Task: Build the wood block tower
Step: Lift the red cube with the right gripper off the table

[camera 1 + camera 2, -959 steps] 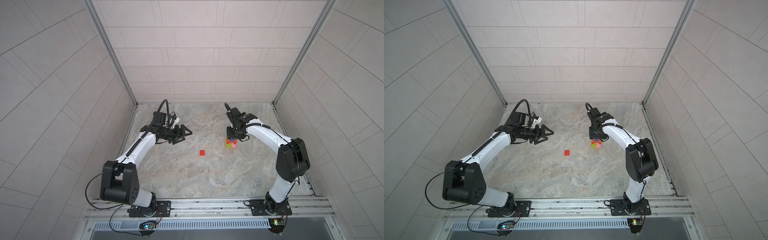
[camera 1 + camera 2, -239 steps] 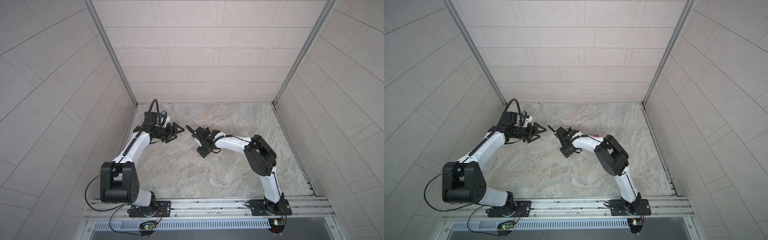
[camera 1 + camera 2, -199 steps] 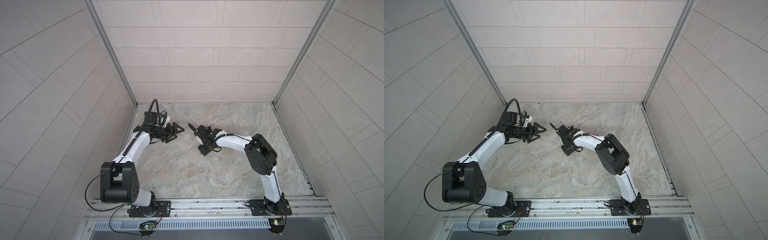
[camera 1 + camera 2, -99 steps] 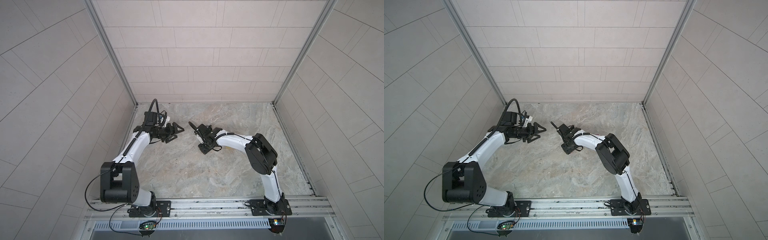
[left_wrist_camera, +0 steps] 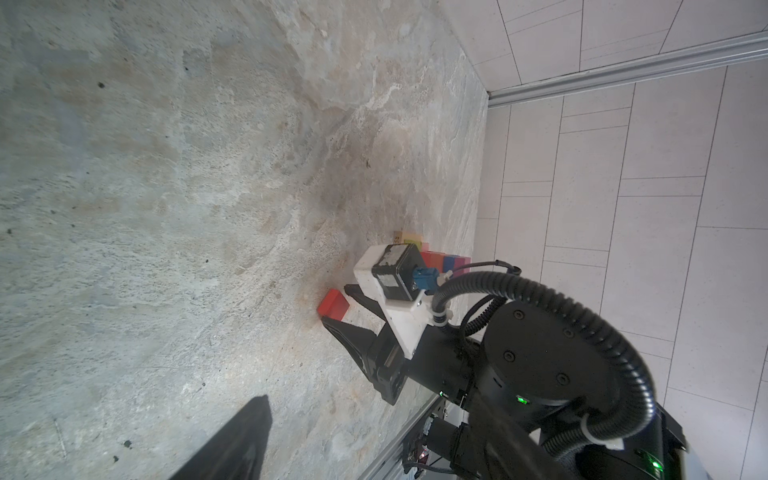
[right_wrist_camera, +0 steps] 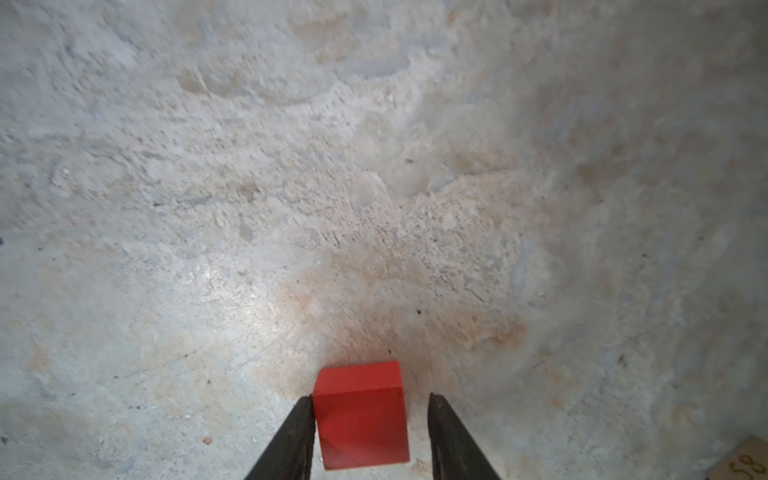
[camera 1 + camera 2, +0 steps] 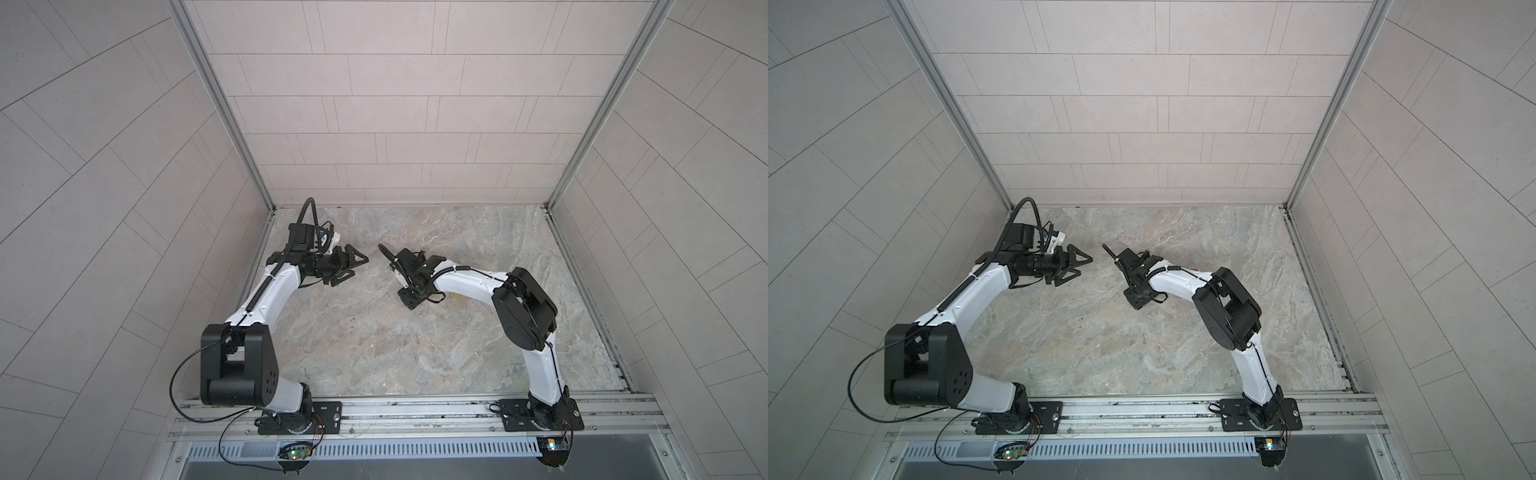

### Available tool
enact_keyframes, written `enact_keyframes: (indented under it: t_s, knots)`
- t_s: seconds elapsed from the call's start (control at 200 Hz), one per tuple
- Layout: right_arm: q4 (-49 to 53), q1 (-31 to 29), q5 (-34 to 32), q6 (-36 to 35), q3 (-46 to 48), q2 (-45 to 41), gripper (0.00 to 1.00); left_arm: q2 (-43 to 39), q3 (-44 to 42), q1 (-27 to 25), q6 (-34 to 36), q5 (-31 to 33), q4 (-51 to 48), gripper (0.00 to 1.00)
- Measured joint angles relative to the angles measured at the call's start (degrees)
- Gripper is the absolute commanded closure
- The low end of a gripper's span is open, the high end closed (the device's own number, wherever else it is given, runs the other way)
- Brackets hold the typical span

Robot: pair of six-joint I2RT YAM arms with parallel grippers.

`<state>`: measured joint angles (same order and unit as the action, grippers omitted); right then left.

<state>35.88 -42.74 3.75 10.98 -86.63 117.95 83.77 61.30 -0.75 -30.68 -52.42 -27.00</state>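
At 9 o'clock from the tower [image 5: 446,262], the right end effector [image 6: 370,399] straddles the cube [image 6: 360,415], jaws parted. It is probably light, rigid and slick; pinch its flat sides.

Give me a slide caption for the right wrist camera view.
Right gripper straddles a red cube on the stone-look table, one finger touching, the other apart.

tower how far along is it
Done: a partial tower of several coloured blocks stands just past the right gripper. In hand: that gripper straddles a loose red cube, jaws touching one side only, not yet clamped. To do: grip, lift and stack that cube. The left gripper hangs open, empty.
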Motion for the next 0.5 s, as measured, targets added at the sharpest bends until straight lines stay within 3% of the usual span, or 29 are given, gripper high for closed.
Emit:
enact_keyframes:
  t_s: [0.5]
  knots:
    - [0.4,0.0,0.1,0.0,0.2,-0.7,0.56,0.0,-0.3,0.0,-0.4,0.0,0.6,0.19]
